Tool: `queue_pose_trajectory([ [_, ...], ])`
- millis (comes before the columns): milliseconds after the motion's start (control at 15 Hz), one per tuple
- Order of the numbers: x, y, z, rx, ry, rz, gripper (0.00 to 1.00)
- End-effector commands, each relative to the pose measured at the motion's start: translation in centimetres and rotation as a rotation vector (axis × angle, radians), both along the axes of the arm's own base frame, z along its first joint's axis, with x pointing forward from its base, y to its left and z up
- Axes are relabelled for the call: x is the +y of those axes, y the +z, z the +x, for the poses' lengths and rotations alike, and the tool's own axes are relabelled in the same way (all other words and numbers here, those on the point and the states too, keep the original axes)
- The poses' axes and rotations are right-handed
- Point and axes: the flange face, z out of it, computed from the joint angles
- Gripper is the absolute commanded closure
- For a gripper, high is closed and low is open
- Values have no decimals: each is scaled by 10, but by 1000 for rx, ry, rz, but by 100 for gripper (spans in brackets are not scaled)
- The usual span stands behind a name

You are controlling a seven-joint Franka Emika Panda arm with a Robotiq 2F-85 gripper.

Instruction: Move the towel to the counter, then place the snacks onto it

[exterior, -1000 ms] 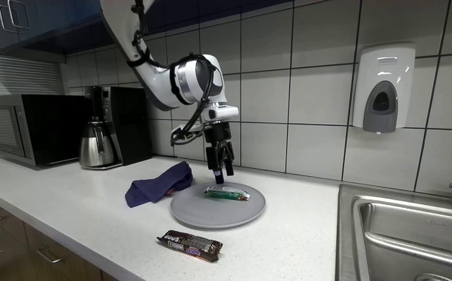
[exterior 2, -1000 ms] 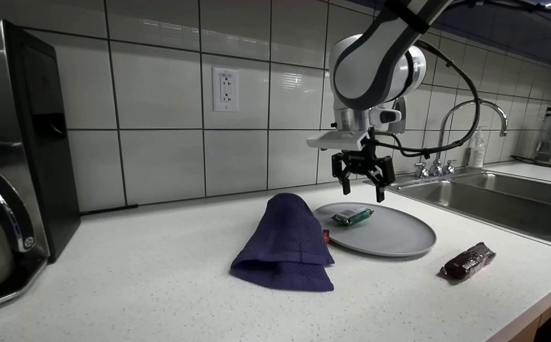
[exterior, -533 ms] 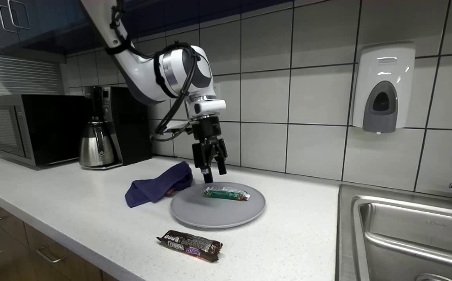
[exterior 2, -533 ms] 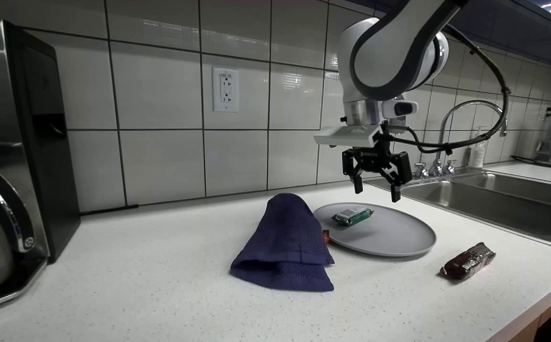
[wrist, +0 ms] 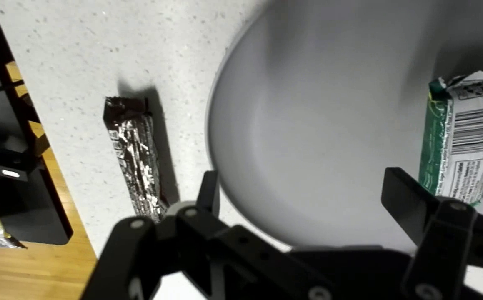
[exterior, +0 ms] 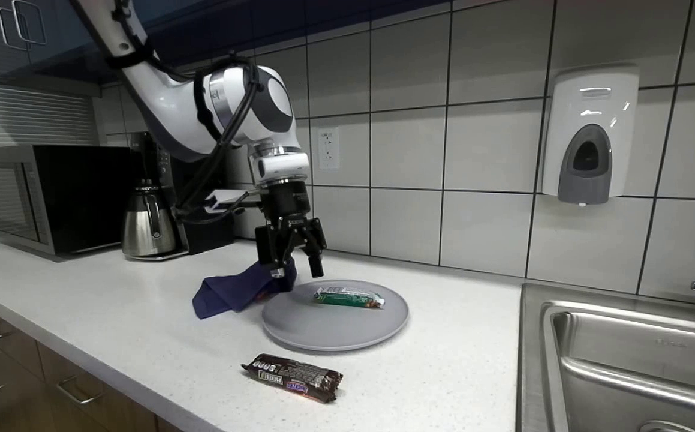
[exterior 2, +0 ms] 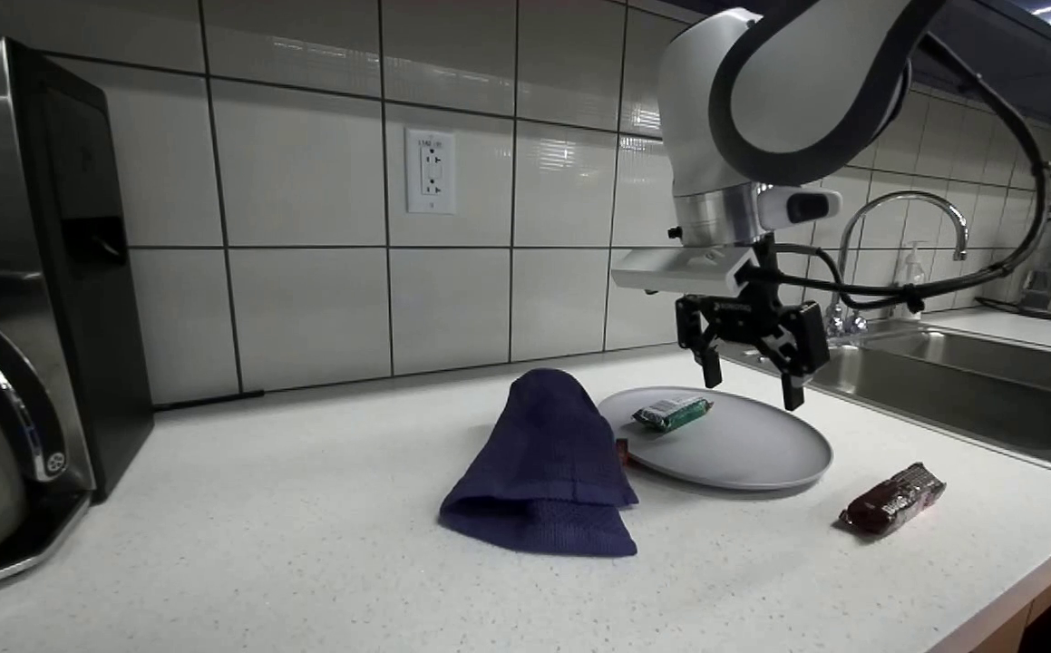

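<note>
1. A navy-blue towel (exterior 2: 543, 467) is seen lying on the off-white desk (exterior 2: 280, 517), folded into a loose, tent-like heap with one raised end. It is judged soft, limp and light, with little slip; it is best pinched deep at the raised fold, since a single layer may let it unfold.
2. Well apart from the towel, toward the front edge, the dark brown snack bar (exterior: 293, 377) is laid flat on the desk. It is judged light and fairly stiff, with a slick, shiny wrapper and contents that may be crushed; it is best held gently across its narrow middle.
3. At the towel's edge a small red corner (exterior 2: 622, 451) is glimpsed; what it belongs to cannot be told. It may be dragged along with any lift.
4. Just beside the towel, a round grey plate (exterior 2: 752, 453) is set; whether they touch is unclear. A green-wrapped bar (exterior: 349, 297) is carried on it.
5. Above the plate, the jaws are spread wide, with nothing held between them. In the wrist view they are lined up nearly across the snack bar's short side, so little turning seems needed.
</note>
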Motion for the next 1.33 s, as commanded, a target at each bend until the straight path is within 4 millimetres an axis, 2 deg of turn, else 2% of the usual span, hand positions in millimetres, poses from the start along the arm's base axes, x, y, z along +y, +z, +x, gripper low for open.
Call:
queue_pose_trajectory([
  [0, -4, 12, -28, -27, -35, -11, 0],
  [200, -14, 15, -43, -24, -48, -6, 0],
  [533, -42, 13, -67, -9, -76, 10, 0],
  [867, -65, 2, -88, 12, -86, 30, 0],
  [1267, -80, -9, -109, 22, -68, 60, 0],
])
